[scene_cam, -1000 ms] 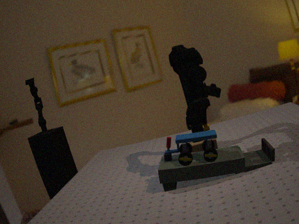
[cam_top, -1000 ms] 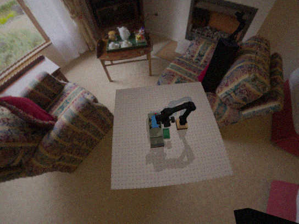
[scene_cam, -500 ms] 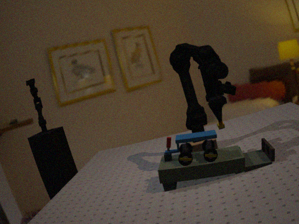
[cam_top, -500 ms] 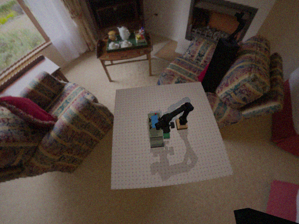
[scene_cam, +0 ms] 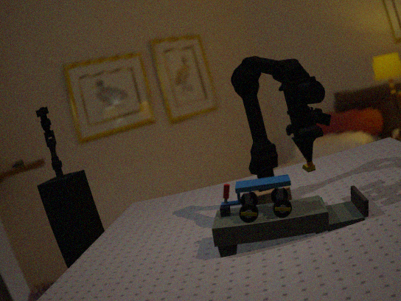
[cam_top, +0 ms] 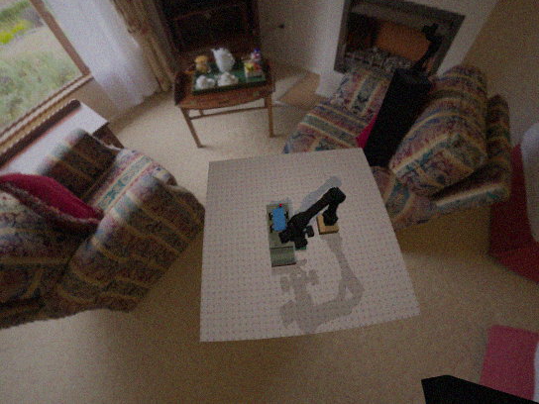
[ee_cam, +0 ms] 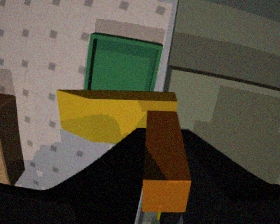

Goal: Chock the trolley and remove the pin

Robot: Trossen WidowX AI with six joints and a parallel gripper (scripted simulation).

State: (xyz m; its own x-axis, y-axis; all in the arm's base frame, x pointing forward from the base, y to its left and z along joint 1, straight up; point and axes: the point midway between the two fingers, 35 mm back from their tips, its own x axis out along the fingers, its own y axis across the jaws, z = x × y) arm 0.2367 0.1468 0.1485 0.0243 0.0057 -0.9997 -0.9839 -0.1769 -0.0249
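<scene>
- The end effector [scene_cam: 310,161] [ee_cam: 161,137] is gripping the chock [scene_cam: 309,167] [ee_cam: 100,117] by its orange handle [ee_cam: 167,150], its black fingers closing on either side of it.
- The chock is hanging directly below the fingertips, up in the air, with its yellow part showing and reaching out to one side of the handle in the wrist view.
- The green tray [cam_top: 300,248] [ee_cam: 125,65] is lying on the desk [cam_top: 238,299] [scene_cam: 295,271] [ee_cam: 37,50], lower than the held chock and beside the ramp [cam_top: 282,254] [scene_cam: 273,230] [ee_cam: 230,130]; in the wrist view the chock is partly covering its near edge.
- The blue trolley [cam_top: 279,218] [scene_cam: 263,183] is standing on the ramp, apart from the end effector, which is hovering higher and toward the downhill side.
- The red-headed stop pin [cam_top: 280,205] [scene_cam: 226,192] is standing upright at the trolley's uphill end, with the end effector well apart from it.
- The chock is touching neither the ramp nor any wheel [scene_cam: 282,208]; the space just downhill of the wheels is showing bare ramp in the exterior view.
</scene>
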